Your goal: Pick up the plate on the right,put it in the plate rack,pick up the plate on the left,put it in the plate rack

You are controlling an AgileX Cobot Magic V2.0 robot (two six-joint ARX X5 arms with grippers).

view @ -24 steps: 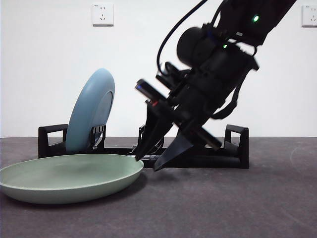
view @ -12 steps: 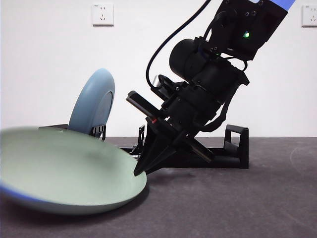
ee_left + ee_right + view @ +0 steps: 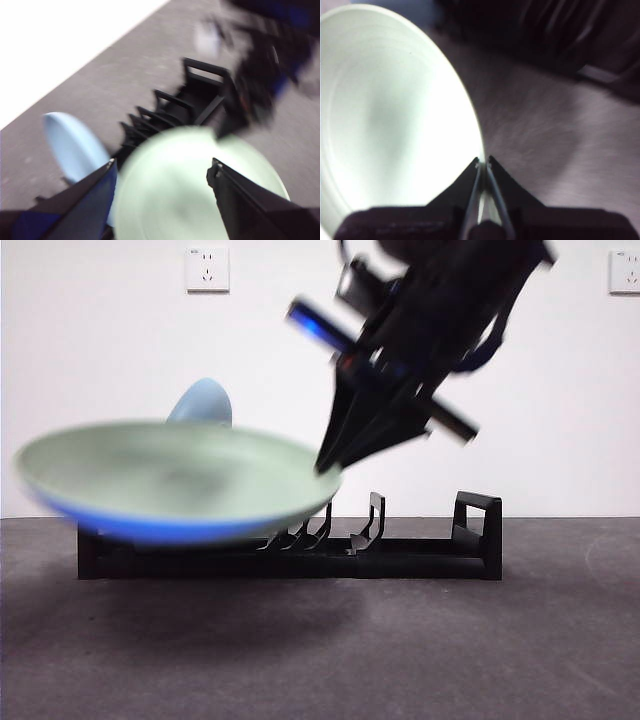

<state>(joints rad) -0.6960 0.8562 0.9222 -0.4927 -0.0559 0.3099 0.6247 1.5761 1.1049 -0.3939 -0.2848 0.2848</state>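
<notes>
The pale green plate point(image 3: 170, 480) hangs nearly level in the air, in front of and above the black plate rack point(image 3: 400, 560). My right gripper point(image 3: 325, 468) is shut on its right rim, reaching down from the upper right; the right wrist view shows the jaws point(image 3: 484, 161) pinching the rim of the green plate point(image 3: 395, 115). A light blue plate point(image 3: 200, 400) stands upright in the rack's left end, mostly hidden behind the green one. My left gripper point(image 3: 163, 165) is open and high above, with the green plate point(image 3: 200, 190), blue plate point(image 3: 70, 145) and rack point(image 3: 200, 100) below it.
The rack's middle and right dividers point(image 3: 375, 525) hold nothing. A squared handle point(image 3: 478, 520) rises at the rack's right end. White wall sockets point(image 3: 207, 267) sit high on the back wall. Dark tabletop point(image 3: 450, 650) spreads in front of the rack.
The right gripper shut on the green plate's rim and lifted it off the table, up and slightly right. The blue plate stayed in the rack.
</notes>
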